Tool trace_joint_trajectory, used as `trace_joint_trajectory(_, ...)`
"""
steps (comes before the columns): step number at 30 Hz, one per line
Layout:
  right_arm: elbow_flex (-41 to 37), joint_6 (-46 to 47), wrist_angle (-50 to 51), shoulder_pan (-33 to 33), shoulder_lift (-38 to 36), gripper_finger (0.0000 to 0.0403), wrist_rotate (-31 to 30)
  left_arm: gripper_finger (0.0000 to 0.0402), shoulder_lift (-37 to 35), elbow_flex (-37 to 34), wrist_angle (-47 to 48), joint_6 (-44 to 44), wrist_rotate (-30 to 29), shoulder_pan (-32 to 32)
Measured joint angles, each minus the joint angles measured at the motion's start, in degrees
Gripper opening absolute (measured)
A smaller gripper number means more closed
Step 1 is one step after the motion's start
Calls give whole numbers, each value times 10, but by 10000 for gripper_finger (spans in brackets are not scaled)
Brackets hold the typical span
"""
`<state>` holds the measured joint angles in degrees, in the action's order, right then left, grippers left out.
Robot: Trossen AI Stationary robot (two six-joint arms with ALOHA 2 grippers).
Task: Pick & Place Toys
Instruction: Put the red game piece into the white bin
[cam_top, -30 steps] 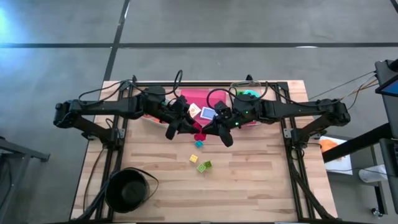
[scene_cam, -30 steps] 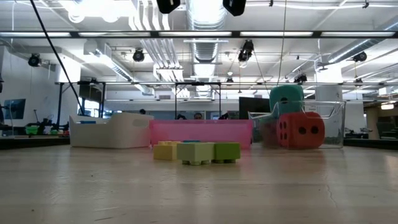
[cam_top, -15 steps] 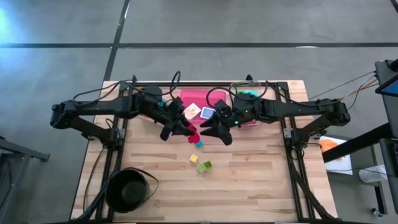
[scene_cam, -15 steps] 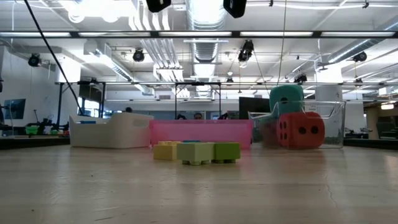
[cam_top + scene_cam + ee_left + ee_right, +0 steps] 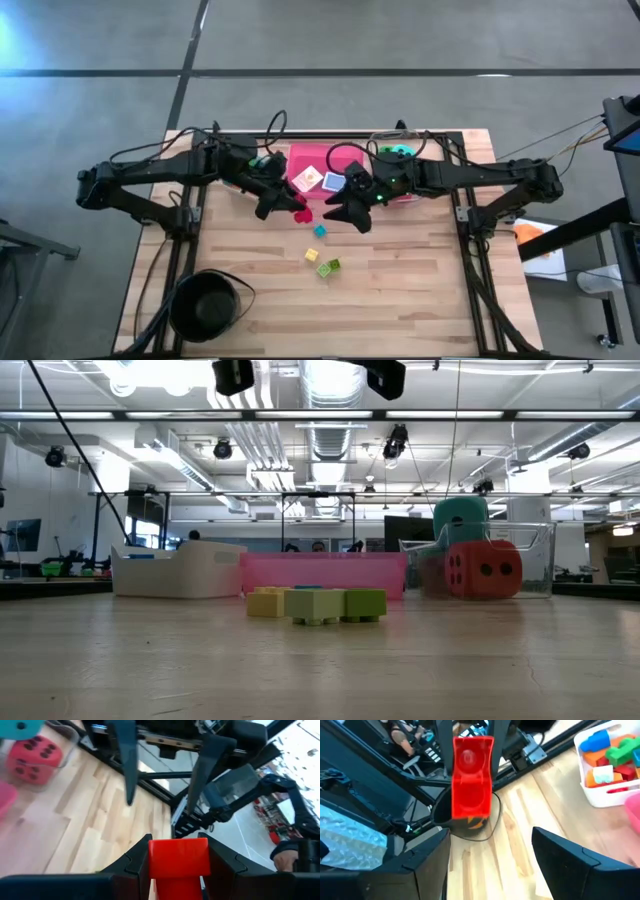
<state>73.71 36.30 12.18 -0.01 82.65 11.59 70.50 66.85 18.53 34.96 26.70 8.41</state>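
From above, the left gripper [image 5: 283, 205] hangs over the near edge of the pink tray [image 5: 305, 157] with a red block [image 5: 299, 213] pinched in its fingers, and the right gripper [image 5: 343, 213] sits just beside it, facing it, fingers spread with nothing in them. Two small cards [image 5: 318, 181] lie in the pink tray, and a teal block [image 5: 320, 231], a yellow block [image 5: 311, 255] and two green blocks [image 5: 331, 267] are loose on the table [image 5: 400, 290], with the black bowl [image 5: 203, 304] near the front left corner. Down at table level, those loose blocks line up in front of the pink tray, a white tray [image 5: 180, 572] to its left and a clear tray [image 5: 535, 560] holding the red die [image 5: 482, 571] and teal die [image 5: 460, 518] to its right. The left wrist camera shows the red block clamped snug between its fingers [image 5: 131, 862], red die off beyond. The right wrist camera shows its own fingers [image 5: 427, 855] wide apart, the red block held up ahead by the other gripper, and the white tray full of bright blocks.
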Motion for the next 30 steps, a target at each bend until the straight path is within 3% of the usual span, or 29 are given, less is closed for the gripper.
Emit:
trace_joint_trajectory(9,0,2,28,0,0,271,-1,129,-19,0,112,-20,-53,61)
trace_joint_trajectory(20,0,14,40,1,0,271,-2,129,-14,-14,291,-48,-232,198)
trace_joint_trajectory(25,0,31,39,1,0,271,-2,129,-13,-53,299,-21,-269,248)
trace_joint_trajectory(30,0,38,39,2,0,271,-17,129,9,-93,297,-15,-289,260)
